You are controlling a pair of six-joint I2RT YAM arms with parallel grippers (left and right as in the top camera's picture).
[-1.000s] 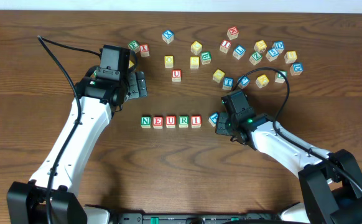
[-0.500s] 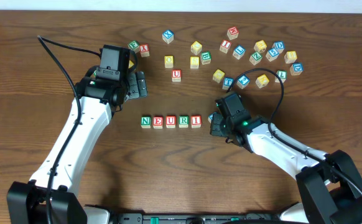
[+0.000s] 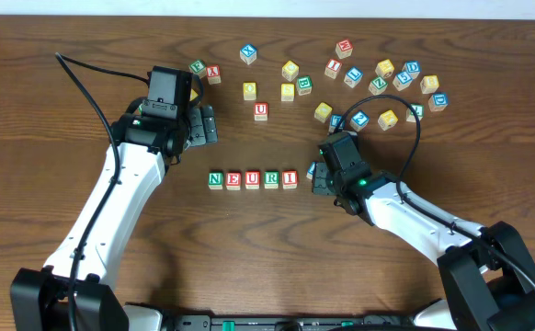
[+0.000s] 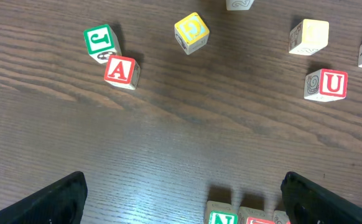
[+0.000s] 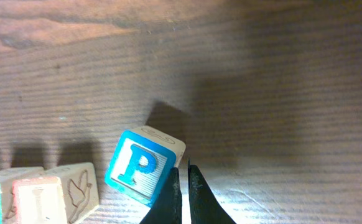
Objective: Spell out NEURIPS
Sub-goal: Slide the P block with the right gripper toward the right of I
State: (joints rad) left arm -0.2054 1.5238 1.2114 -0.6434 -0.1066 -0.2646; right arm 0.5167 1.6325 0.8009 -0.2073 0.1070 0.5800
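That blue P block (image 5: 140, 171) looks a light, hard wooden cube, skewed just beside the right gripper (image 5: 182, 169), fingers pressed together; I'd pinch two flat opposite faces.

The left arm (image 3: 111, 198) is angling forward, its left gripper (image 4: 181, 190) hovering with fingers spread wide. The right arm (image 3: 413, 213) is angling inward, the right gripper (image 5: 182, 186) pressing its fingers together.
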